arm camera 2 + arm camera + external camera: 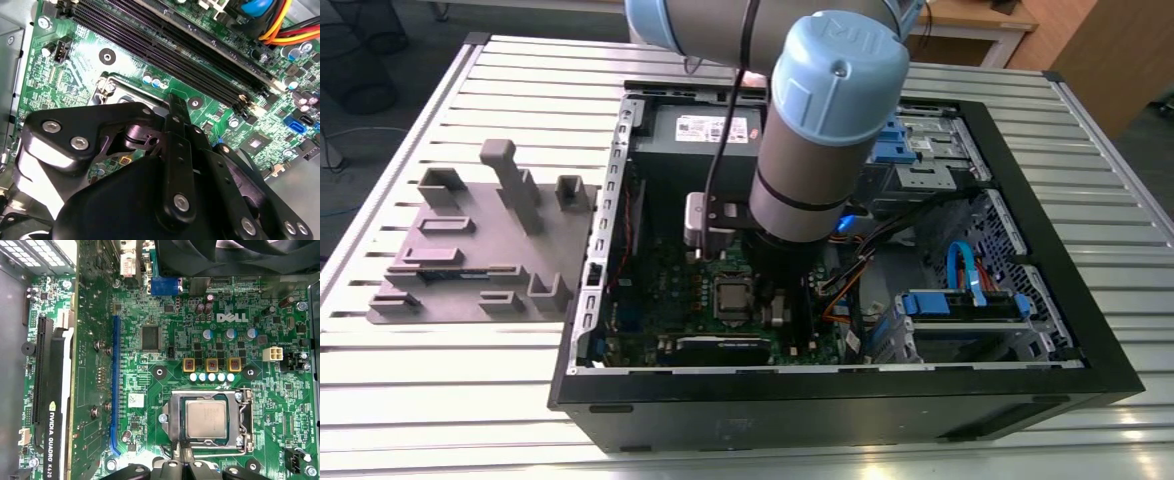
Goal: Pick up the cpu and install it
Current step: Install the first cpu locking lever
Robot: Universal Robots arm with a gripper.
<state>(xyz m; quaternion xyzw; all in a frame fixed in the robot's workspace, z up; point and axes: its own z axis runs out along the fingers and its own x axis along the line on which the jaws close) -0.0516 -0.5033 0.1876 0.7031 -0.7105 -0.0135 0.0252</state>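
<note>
In the exterior view, the robot arm [807,150] reaches down into an open computer case [841,260] that lies on its side on a slatted metal bench [440,370]. The arm's lower end hangs over the green motherboard [674,300], just beside the metal-framed socket [731,298]. A grey fixture block [480,245] stands on the bench toward the exterior view's left, right beside the case.

In the second wrist view, the black end effector [172,107] hangs close above the motherboard [75,70], its thin tip over the edge of the socket [125,90]. Its linkage covers most of the socket, and the fingers are shut. Long black memory slots [200,55] run beside it.

In the first wrist view, the cpu [206,419] lies flat inside the socket frame [245,415], silver top facing up. The end effector [180,452] sits just beside the socket's edge, near the cpu but not holding it. A graphics card [55,410] stands well apart from the socket.
</note>
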